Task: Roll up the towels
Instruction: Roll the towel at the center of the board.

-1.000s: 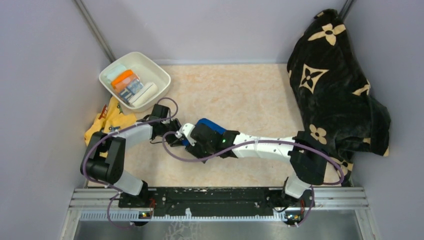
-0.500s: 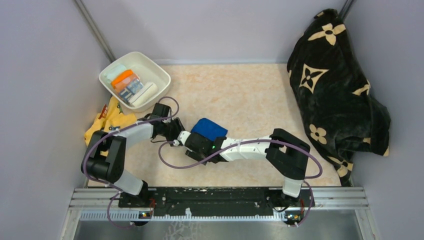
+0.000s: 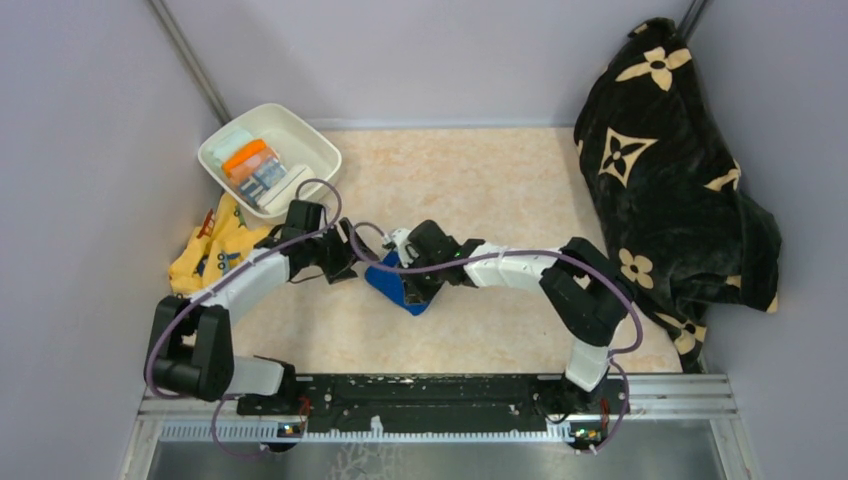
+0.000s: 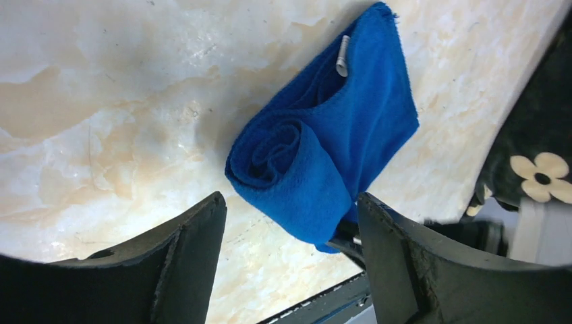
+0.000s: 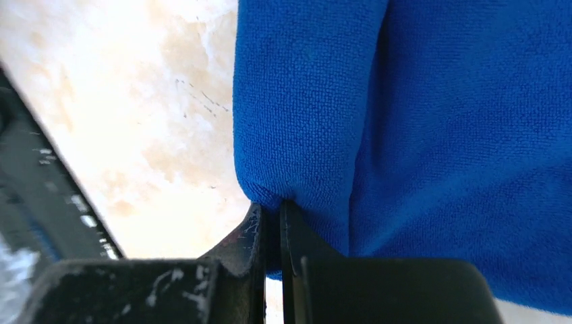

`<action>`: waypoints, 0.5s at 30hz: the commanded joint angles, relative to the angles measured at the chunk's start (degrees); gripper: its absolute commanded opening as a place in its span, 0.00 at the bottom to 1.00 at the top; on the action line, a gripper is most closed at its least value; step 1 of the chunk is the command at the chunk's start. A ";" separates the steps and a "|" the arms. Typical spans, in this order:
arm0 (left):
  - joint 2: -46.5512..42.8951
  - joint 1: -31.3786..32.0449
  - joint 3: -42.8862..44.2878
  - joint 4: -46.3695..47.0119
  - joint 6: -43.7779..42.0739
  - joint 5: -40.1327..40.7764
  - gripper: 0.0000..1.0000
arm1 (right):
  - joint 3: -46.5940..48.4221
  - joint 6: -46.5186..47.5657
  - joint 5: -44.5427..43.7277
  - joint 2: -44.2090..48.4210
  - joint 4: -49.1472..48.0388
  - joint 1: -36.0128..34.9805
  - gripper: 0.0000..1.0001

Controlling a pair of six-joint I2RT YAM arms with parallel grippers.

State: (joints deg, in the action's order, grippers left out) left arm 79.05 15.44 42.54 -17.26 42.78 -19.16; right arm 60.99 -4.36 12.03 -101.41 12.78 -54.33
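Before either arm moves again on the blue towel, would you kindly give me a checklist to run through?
1. Right gripper shut on the blue towel's edge: ok.
2. Left gripper open, clear of the roll's end: ok.
3. Roll tight along its whole length: cannot tell; only one end's spiral shows.
4. Blue towel apart from the black blanket: ok.
5. Room in the white bin: cannot tell; left arm covers a corner.

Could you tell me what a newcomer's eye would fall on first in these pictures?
The rolled royal blue towel at mid-table, its edge pinched in the shut right gripper while the open left gripper faces its spiral end. Next, the black blanket with cream flowers heaped against the right wall, and the white tub of cloths at far left.
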 commanded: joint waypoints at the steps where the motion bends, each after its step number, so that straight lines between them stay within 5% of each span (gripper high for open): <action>1: -3.83 -0.41 0.23 -3.09 0.36 -2.51 0.77 | -4.13 -8.33 26.49 -4.00 -3.57 6.66 0.00; 7: -7.34 -0.05 -2.66 -1.08 2.80 -4.79 0.79 | -6.38 -18.21 42.41 -9.26 -14.37 13.98 0.00; 15: -0.92 2.74 -1.48 4.95 4.46 -5.76 0.79 | -9.20 -28.60 49.39 -17.57 -24.91 19.73 0.00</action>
State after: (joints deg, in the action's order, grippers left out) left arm 74.81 16.93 40.32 -16.60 45.98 -23.53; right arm 55.70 -26.57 57.43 -113.95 -8.29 -35.99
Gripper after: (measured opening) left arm 0.790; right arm 0.035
